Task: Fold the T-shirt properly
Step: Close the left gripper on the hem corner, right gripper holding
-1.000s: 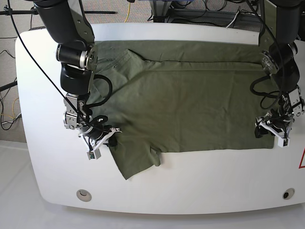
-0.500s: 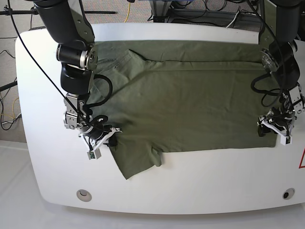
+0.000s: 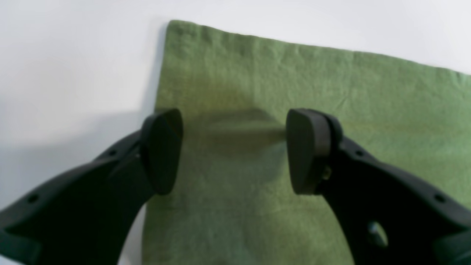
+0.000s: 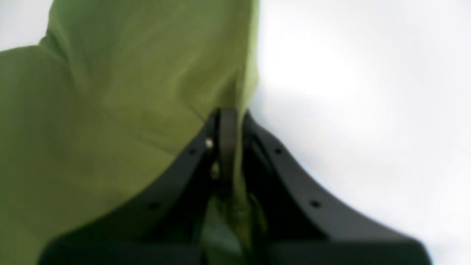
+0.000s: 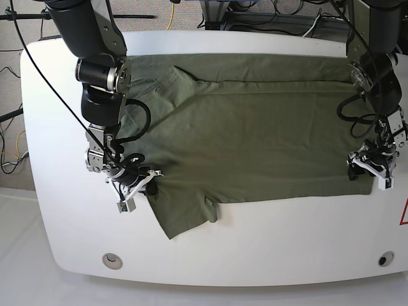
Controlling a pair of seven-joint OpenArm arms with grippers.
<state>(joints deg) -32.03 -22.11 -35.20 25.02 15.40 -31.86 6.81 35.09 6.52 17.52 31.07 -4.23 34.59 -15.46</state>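
Observation:
The olive-green T-shirt [image 5: 255, 134] lies spread across the white table [image 5: 268, 255], one sleeve pointing toward the front left. My left gripper [image 5: 368, 176] stands open over the shirt's front right corner [image 3: 235, 92]; its two fingertips [image 3: 162, 147] are apart over flat cloth without closing on it. My right gripper [image 5: 140, 183] is shut on the T-shirt's edge [image 4: 235, 92] near the front left sleeve, with a thin fold of fabric pinched between its jaws.
Round holes [image 5: 112, 259] sit in the table's front corners. Cables [image 5: 268, 9] trail on the floor behind the table. Bare white tabletop [image 3: 73, 55] lies beside the shirt corner.
My left gripper has drifted slightly rightward at the shirt's right edge, still open. The right gripper keeps its hold in place.

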